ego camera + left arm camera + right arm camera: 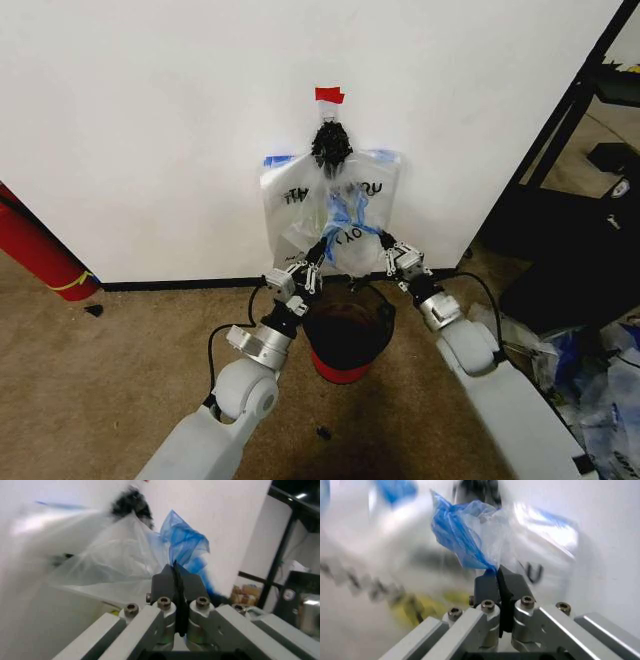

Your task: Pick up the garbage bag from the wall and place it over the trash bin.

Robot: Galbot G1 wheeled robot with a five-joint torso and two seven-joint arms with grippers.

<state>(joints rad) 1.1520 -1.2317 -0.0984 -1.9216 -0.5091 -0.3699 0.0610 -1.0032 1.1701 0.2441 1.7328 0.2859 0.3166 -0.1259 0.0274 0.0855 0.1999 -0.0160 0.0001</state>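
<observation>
Left gripper: clenched on the garbage bag, pinching its lower edge just above the trash bin; in the left wrist view the jaws sit tight together with film between them.
Right gripper: also clenched on the bag's lower edge, on the blue-tinted handle plastic.
Bag location: hanging flat on the wall, top caught under the black knotted clump below a red tape tab.
Bag axis: long axis vertical; the main print near the top reads upright, but which way the bag is turned is unclear.
Bin: on the carpet against the wall, directly under the bag, mouth up.
Progress: both grasps made; bag not yet off the wall, nothing over the bin.
</observation>
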